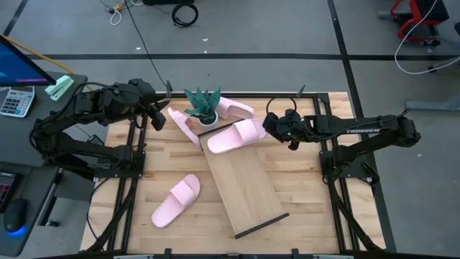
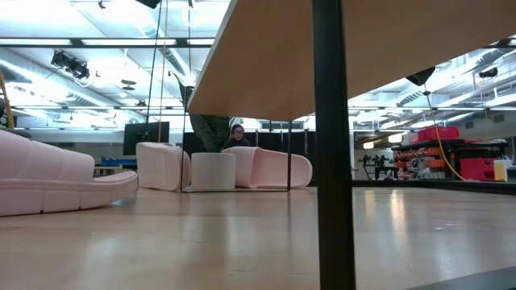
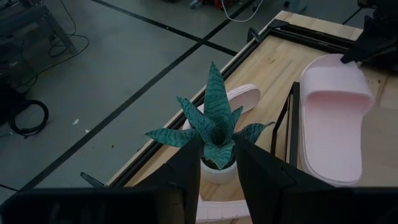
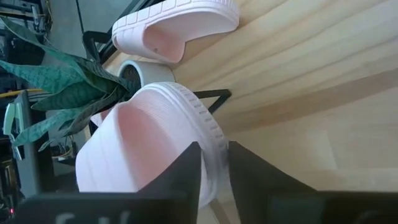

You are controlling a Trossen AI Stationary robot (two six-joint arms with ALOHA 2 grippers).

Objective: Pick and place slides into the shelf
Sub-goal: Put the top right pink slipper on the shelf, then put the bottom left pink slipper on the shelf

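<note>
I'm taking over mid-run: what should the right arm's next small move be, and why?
Probably ease the slide a little farther down the shelf before letting go. The right gripper pinches its edge, and the slide lies only at the board's far end, right beside the potted plant.

A spiky green plant [image 1: 203, 103] in its white pot [image 1: 207, 119] stands near the bench's [image 1: 309, 208] far edge; cables [image 1: 185, 13] loop on the floor beyond.

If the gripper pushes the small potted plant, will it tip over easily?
Probably yes. The potted plant has tall leaves above a small white pot, so it looks top-heavy. It also seems light, so it may slide first, against the slide beside it.
</note>
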